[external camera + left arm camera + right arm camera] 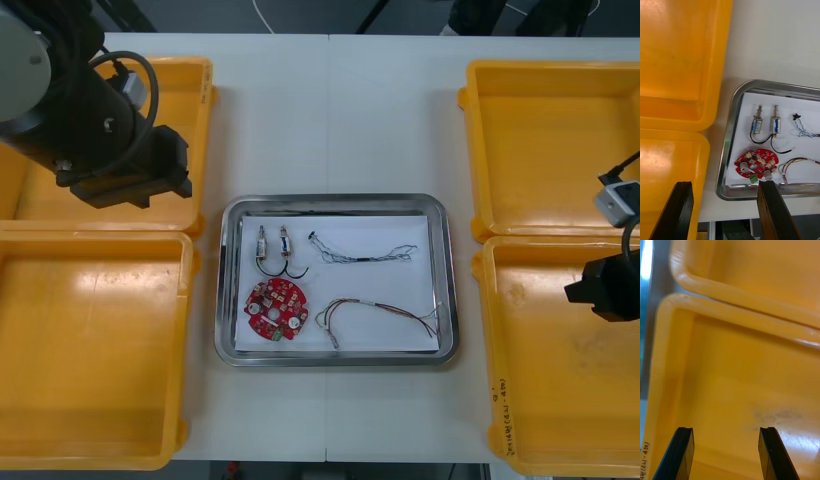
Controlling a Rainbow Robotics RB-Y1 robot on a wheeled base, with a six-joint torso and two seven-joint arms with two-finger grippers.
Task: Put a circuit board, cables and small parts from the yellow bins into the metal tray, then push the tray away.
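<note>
Light desk [330, 120] under us, and a dark room beyond its far edge, too dim to make out. Starting left of the metal tray [228, 300], there are two yellow bins. The far left bin [203, 110] is half covered by the left arm [90, 120]. The near left bin [90, 350] lies in plain sight, its outer side cut off.

From above, the arm's bulk hides its fingers. At the wrist the left hand [724, 184] is spread. One finger hangs over the near left bin's corner, the other just off the tray's rim by the board.

Now into the tray, white inside. Two small metal parts [273, 243] sit side by side at its far left, each trailing a black cable [282, 268]. Nearer lies the round red circuit board [277, 310]. Right of those, the blue and white cable [365, 254] lies farther off and the red and yellow cable [378, 314] nearer, the two apart.

Right of the tray come the far right bin [545, 150] and the near right bin [545, 380], both clipped at the edge. The right arm [608, 285] hovers over the near one, mostly out of frame. The right hand [725, 429] is spread wide over that bin's scuffed floor. There is writing on that bin's rim, too small to read.

Beyond the tray, bare desk runs between the bins to the far edge. Only narrow strips of desk flank the tray.
</note>
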